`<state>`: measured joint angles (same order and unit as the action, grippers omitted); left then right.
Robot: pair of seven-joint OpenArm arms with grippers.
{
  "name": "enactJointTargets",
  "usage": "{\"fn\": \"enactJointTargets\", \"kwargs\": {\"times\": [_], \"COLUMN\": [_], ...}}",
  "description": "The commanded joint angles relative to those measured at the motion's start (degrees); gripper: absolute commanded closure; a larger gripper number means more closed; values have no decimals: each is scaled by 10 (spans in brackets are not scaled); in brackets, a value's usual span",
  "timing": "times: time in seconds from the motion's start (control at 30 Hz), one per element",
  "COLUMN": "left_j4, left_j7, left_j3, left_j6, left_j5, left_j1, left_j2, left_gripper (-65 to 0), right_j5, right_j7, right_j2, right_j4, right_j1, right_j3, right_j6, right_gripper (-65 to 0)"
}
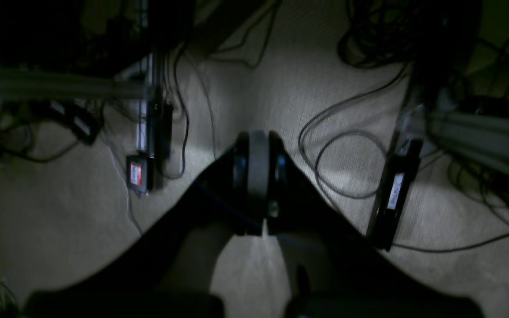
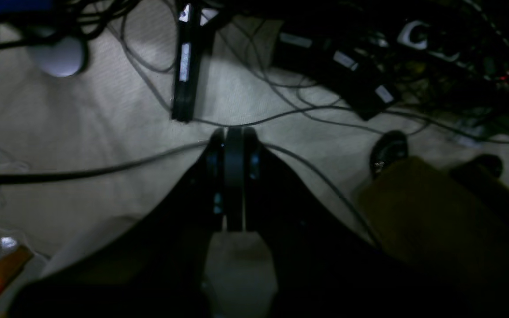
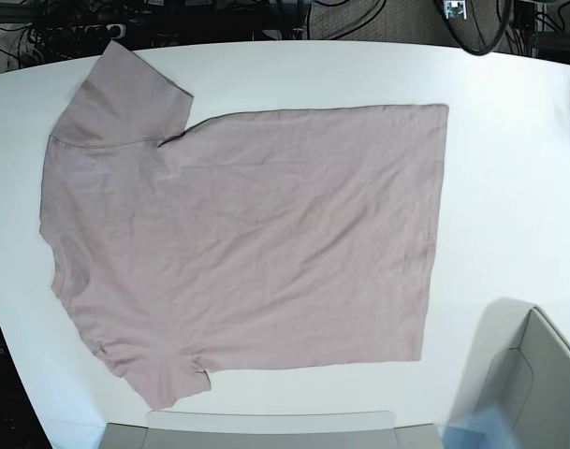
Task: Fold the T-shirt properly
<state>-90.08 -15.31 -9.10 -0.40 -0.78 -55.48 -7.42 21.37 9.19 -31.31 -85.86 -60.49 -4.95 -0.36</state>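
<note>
The mauve-pink T-shirt (image 3: 256,234) lies spread flat on the white table (image 3: 509,140) in the base view. Its collar is at the left, its straight hem at the right, with one sleeve at the upper left and one at the lower left. Neither arm shows in the base view. In the left wrist view my left gripper (image 1: 259,141) is shut with nothing in it, hanging over carpeted floor. In the right wrist view my right gripper (image 2: 233,134) is also shut and holds nothing, above the same kind of floor. The T-shirt does not appear in either wrist view.
A grey box (image 3: 537,374) stands at the table's lower right corner, and a grey panel (image 3: 266,430) runs along the bottom edge. Cables (image 1: 338,163) and black power bricks (image 2: 184,66) lie on the floor. A person's shoe (image 2: 389,152) is near the right gripper.
</note>
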Motion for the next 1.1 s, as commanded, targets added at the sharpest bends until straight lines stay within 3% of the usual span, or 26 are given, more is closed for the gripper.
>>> {"fn": "enactJointTargets", "kwargs": {"times": [0.0,0.27,0.43,0.67,0.93,1.07], "left_j4": [-36,-193,-247,-268,-274,-275], "left_j7": [12,12,12,12,13,13], "left_j3": [-2,-3,-3,-3,-2,1], "left_j6": [5,5,5,5,4,4], "left_j5": [3,3,4,5,5,5], "left_j1": [-26,-103,-95,0,105,144], "left_j2": [-2,-2,-2,-2,-4,-4], "left_gripper": [0,0,0,0,0,-15], "right_j5": [13,25,28,28,28,28], "right_j7": [-6,-5,-5,-6,-6,-4], "right_j2": [-13,-21,-10,36,59,103], "right_j4": [-27,-190,-267,-326,-327,-327], "right_j1": [-25,-124,-124,-38,39,69], "right_j3": [6,121,201,272,277,279], "right_j6": [2,2,2,2,3,3], "right_gripper": [-1,-1,-1,-1,-1,-4]}}
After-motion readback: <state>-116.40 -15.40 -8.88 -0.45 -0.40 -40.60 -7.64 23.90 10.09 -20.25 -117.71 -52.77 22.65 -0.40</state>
